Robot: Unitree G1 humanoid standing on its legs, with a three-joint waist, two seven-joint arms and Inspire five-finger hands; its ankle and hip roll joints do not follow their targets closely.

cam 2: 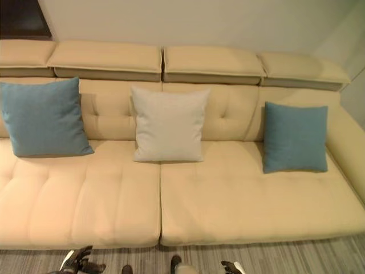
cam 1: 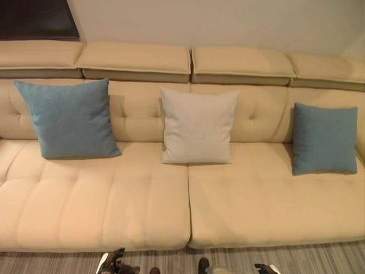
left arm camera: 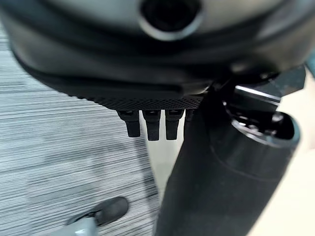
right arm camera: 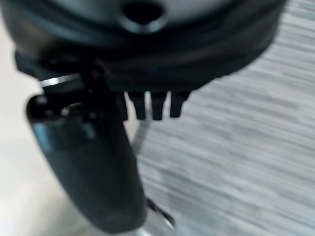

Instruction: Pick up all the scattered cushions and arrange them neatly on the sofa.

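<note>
Both hands sit lowest in the head views, at the bottom edge over the striped grey floor: the left hand at lower left of centre, the right hand at lower right. In the wrist views each hand's fingers hang straight and relaxed with the thumb standing beside them, grasping nothing; past them lie the floor and a pale strip of sofa edge.

Three cushions stand upright on the seat, each leaning against the backrest. A blue cushion is at the left of the frame, a pale grey cushion in the middle just above the seam between the two seat pads, and a smaller blue cushion at the right. They are well apart and roughly evenly spread. The beige sofa spans the whole width, with padded headrest blocks along the top and a plain wall behind; a dark panel fills the upper left corner.

Judged from this, the arranging looks done: no cushion shows on the visible floor. The next move probably calls for only a check for strays outside the frame, or perhaps straightening the slightly tilted left cushion.
</note>
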